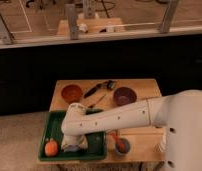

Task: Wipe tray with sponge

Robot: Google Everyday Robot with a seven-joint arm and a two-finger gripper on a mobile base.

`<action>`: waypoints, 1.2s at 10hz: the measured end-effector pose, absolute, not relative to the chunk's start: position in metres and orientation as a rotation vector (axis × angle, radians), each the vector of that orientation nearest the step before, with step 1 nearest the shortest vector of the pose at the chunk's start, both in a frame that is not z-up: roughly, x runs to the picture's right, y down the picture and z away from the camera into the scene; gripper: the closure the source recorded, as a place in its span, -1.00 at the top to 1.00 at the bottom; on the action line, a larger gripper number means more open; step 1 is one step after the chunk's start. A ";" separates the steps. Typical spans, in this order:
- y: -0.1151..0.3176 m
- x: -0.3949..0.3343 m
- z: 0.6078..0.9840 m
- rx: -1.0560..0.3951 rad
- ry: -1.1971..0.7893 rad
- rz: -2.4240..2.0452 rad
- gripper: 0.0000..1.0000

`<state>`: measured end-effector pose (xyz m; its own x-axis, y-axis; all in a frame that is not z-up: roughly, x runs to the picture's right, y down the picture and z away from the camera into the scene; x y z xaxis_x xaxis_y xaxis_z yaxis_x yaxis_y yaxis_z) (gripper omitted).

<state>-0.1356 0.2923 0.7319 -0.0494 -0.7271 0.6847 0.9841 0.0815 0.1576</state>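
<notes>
Fingers of the gripper (75, 141) pinch the sponge (74, 147) onto the tray (98, 143) at its near left, just right of the orange ball (51, 148); it's likely soft and light, best gripped mid-block.

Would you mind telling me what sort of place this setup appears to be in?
Probably an indoor robot test area: a wooden table holds bowls and a green tray, with a glass-panelled railing behind. The gripper sits low in the tray.
</notes>
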 end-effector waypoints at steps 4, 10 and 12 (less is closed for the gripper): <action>0.292 -0.104 0.732 -0.481 -0.712 -1.428 -1.00; 0.264 -0.073 0.787 -0.500 -0.609 -1.381 -1.00; 0.255 -0.084 0.797 -0.488 -0.604 -1.385 -1.00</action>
